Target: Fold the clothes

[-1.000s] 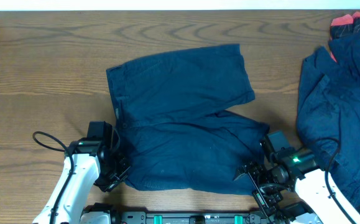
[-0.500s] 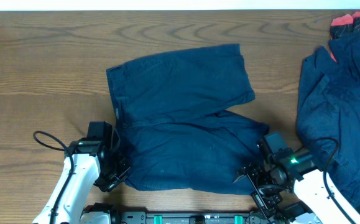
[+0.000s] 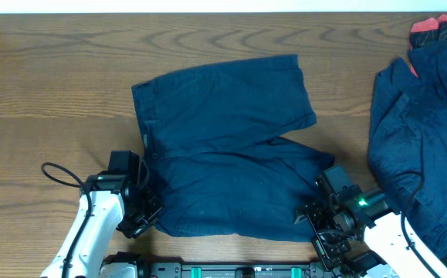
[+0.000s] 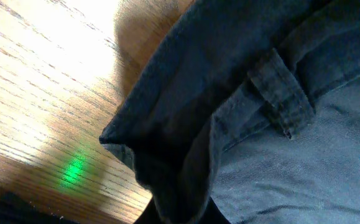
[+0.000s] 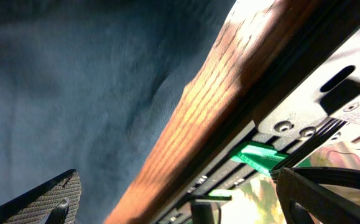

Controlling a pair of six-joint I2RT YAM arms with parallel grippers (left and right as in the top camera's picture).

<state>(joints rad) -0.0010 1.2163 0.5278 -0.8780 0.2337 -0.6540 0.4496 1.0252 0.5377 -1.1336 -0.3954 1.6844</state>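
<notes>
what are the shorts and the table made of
The shorts look like woven cotton twill, matte navy: soft wrinkles, stitched seams and a belt loop; the fibre is a guess. The table shows brown wood grain with a slight sheen, solid wood or veneer, cannot tell.

I'm seeing a brown wood-grain table (image 3: 53, 77) w/ a pale strip (image 3: 208, 5) running along its far edge & a black rail (image 3: 223, 270) lining the near edge. Strong light is glaring off the wood, w/ a green glow (image 4: 74, 169) showing on it.
</notes>
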